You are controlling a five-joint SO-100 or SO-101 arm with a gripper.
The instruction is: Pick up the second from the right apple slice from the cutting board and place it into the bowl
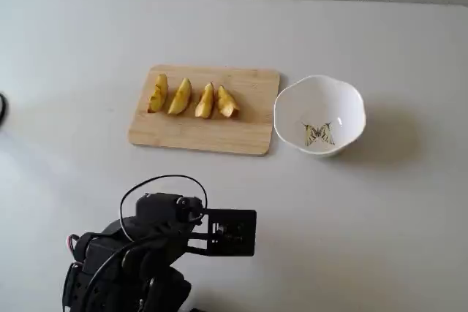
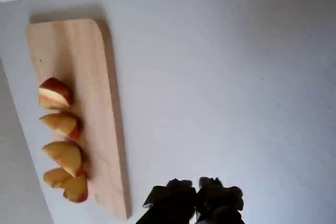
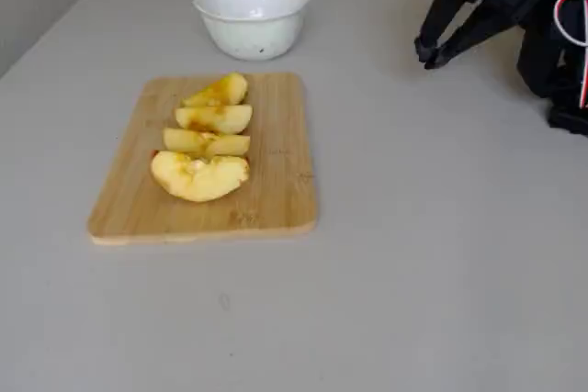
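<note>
Four yellow apple wedges lie in a row on the tan cutting board [image 1: 205, 137]. The apple slice [image 1: 205, 101] is second from the right in a fixed view, second nearest the bowl in the other fixed view [image 3: 214, 118] and in the wrist view [image 2: 62, 124]. The white bowl [image 1: 344, 93] with a butterfly drawing stands just right of the board and holds nothing. My gripper [image 1: 245, 235] hovers near the table's front edge, well short of the board, with its jaws together and nothing between them; it also shows in the wrist view [image 2: 197, 203] and the other fixed view [image 3: 427, 54].
The three other wedges [image 1: 157, 93] [image 1: 180, 97] [image 1: 227, 102] flank the slice closely. The arm's black base and cables [image 1: 124, 268] sit at the front edge. Bare grey table lies between gripper and board. A dark object [image 1: 2, 107] shows at the left edge.
</note>
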